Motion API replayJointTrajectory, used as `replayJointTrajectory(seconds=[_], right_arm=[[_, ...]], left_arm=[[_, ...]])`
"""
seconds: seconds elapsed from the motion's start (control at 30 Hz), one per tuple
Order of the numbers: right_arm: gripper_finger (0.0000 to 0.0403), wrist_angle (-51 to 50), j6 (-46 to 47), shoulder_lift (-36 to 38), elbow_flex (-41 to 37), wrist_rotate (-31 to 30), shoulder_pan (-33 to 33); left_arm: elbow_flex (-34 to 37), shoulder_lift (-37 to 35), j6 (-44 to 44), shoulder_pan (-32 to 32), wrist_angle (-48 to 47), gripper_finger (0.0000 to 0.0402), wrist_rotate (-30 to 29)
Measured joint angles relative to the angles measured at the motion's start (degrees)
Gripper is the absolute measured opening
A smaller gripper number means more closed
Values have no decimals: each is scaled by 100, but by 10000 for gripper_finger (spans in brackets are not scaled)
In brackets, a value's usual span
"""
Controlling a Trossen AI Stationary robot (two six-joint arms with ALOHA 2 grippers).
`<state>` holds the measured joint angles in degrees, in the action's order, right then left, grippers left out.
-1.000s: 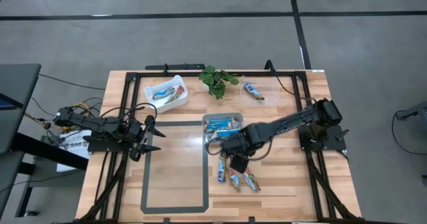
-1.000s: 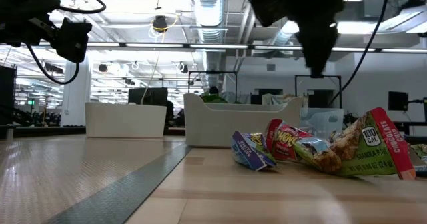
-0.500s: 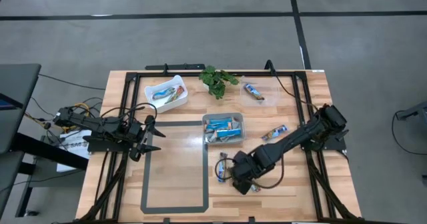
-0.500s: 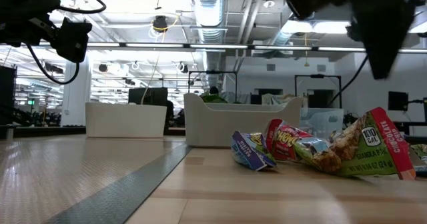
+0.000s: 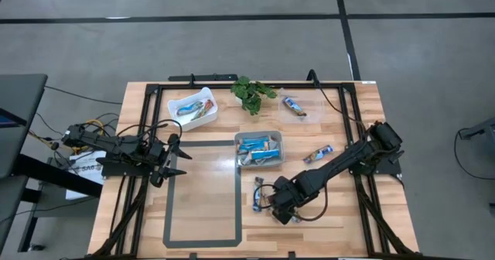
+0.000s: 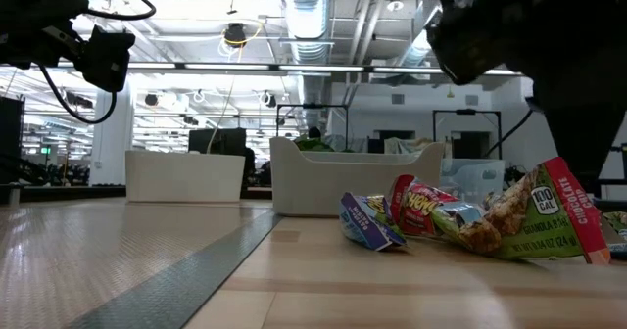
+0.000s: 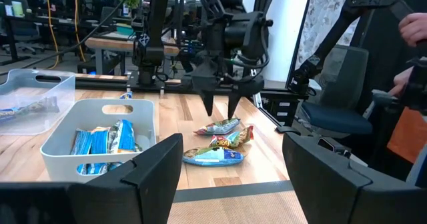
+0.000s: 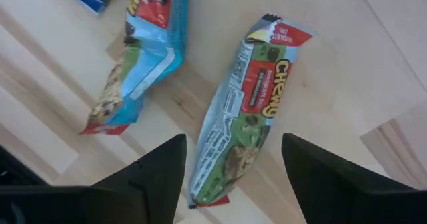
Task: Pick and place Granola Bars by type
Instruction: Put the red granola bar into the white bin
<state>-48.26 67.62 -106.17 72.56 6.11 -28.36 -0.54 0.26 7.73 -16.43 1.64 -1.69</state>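
While hovering open-jawed, right gripper [image 8: 230, 167] straddling red Chewy bar [image 8: 243, 111] below, crosswise to long axis; left gripper [image 5: 172, 158] open, far left.

- Table [image 5: 209, 229]: pale wood, visible grain, smooth with a slight sheen in the low view.
- Grey tape outline [image 5: 167, 206], lower left of the high view: matt.
- Granola bars [image 8: 243, 111]: glossy, crinkled foil-like wrappers, one red and silver, one blue-edged [image 8: 143, 57].
- Bins [image 7: 100, 127]: smooth plastic; the grey one matt, the clear tray [image 7: 37, 101] translucent.
- Right gripper [image 7: 222, 107] and left gripper fingers [image 7: 150, 171]: dark, matt, probably plastic.
- Floor [image 5: 232, 43]: matt grey, looks like concrete.
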Motion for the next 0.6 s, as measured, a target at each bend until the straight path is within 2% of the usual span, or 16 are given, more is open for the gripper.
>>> replayJointTrajectory(seconds=[0.2, 0.6], right_arm=[[240, 286, -8, 0, -356, 0, 54], [240, 799, -319, -132, -441, -11, 93]], left_arm=[[0, -1, -1, 1, 1, 251, -1], [0, 0, -1, 1, 1, 251, -2]])
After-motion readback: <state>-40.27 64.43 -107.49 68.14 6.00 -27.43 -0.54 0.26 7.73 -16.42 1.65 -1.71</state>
